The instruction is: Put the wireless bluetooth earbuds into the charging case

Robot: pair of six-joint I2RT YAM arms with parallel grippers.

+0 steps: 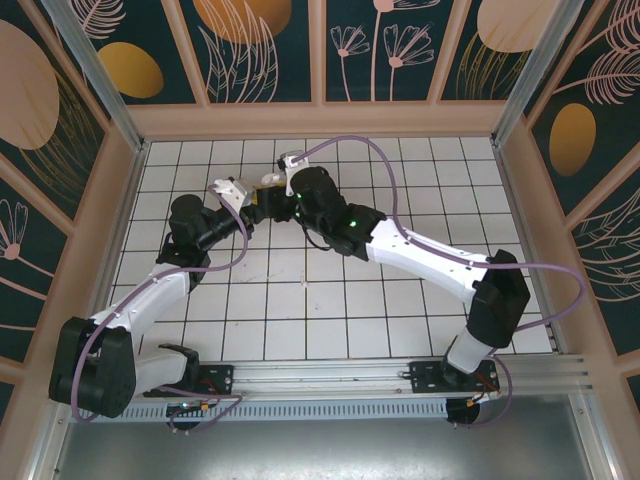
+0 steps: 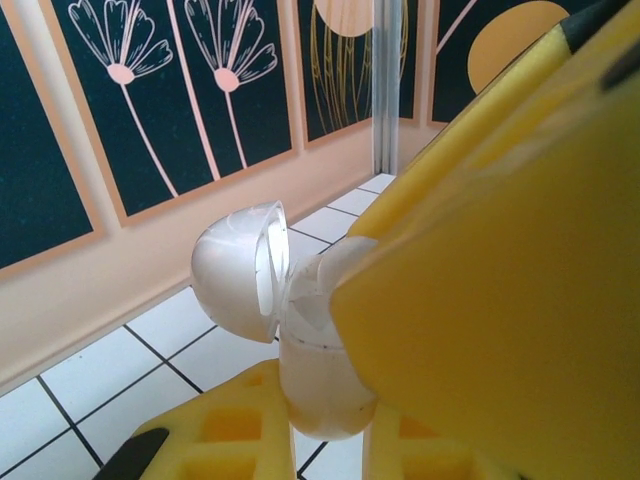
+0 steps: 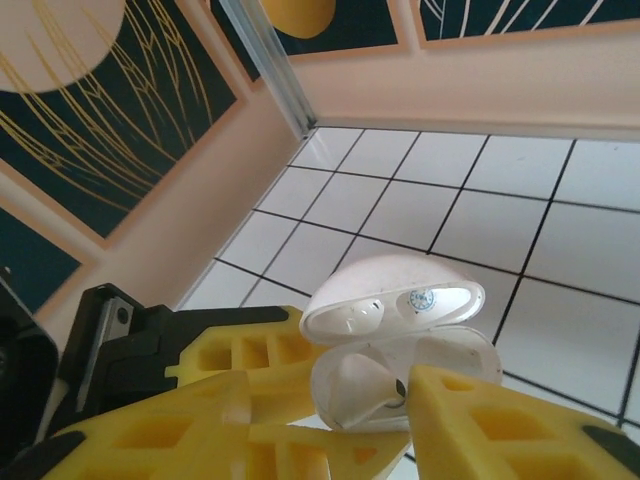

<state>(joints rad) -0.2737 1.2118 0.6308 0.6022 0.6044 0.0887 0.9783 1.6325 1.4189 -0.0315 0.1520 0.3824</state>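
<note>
The white charging case (image 3: 440,365) is held above the tiles with its lid (image 3: 395,295) swung open. My left gripper (image 2: 320,425) is shut on the case's lower body (image 2: 320,385), one yellow finger on each side. One whitish earbud (image 3: 362,385) sits in the case's left well. My right gripper (image 3: 330,405) hangs over the case mouth with its jaws apart; its right fingertip (image 3: 430,385) is at the earbud's end and its left finger (image 3: 190,410) stands clear of it. In the top view both grippers (image 1: 238,190) (image 1: 287,172) meet at the case (image 1: 268,181).
The white gridded table (image 1: 330,300) is fenced by peach walls (image 1: 320,118) with dark floral panels. A metal corner post (image 3: 265,60) stands behind the case. Purple cables (image 1: 360,150) loop off both arms.
</note>
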